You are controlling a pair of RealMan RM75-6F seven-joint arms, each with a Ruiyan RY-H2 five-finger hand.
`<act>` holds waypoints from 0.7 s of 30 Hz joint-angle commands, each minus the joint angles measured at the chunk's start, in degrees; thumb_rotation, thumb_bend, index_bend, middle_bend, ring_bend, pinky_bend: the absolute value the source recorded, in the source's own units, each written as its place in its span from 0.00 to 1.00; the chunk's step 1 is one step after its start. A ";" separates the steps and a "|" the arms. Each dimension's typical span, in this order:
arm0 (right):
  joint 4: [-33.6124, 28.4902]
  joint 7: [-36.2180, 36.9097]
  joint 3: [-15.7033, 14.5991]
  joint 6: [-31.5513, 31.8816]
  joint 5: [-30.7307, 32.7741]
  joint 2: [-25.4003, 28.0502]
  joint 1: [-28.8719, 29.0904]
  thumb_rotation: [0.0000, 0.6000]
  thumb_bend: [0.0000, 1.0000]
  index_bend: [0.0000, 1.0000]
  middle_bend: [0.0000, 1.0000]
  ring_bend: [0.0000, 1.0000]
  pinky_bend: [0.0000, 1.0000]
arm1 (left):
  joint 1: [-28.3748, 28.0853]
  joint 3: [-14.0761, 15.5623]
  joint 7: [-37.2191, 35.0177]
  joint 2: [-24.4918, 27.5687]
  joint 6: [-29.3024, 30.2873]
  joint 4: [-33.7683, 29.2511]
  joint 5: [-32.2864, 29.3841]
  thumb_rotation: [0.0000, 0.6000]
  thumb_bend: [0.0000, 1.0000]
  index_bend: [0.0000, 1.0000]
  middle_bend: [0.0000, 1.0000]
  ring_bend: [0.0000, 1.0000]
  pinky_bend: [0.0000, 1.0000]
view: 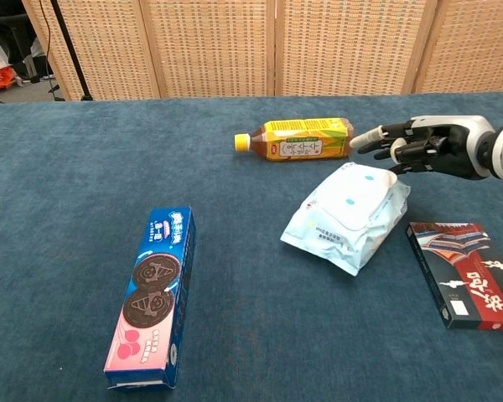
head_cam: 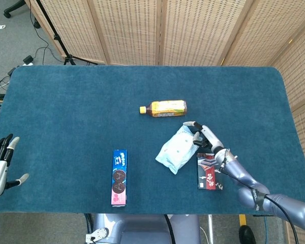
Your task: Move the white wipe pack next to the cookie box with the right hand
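While the white wipe pack (head_cam: 177,149) lies tilted on the blue table (head_cam: 66,112), the right hand (view: 423,146) is at its far right corner, fingers partly curled, holding nothing. The cookie box (head_cam: 120,177) lies well apart, to the left.
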 commanded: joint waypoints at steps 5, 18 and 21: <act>-3.57 -4.47 1.00 -0.71 0.32 -0.32 0.66 1.00 1.00 0.20 0.12 0.00 0.19 | 0.04 -0.04 -0.35 0.10 0.04 0.12 -0.05 1.00 0.00 0.00 0.00 0.00 0.00; -8.73 -6.50 0.95 -4.29 -6.89 2.08 1.12 1.00 1.00 0.20 0.12 0.01 0.19 | -0.01 0.04 0.12 -0.14 0.01 0.16 0.06 1.00 0.00 0.00 0.00 0.00 0.00; -9.28 -6.55 0.49 -5.20 -8.06 1.84 1.28 1.00 1.00 0.20 0.12 0.03 0.19 | -0.01 0.06 0.25 -0.20 -0.03 0.16 0.04 1.00 0.00 0.00 0.00 0.00 0.00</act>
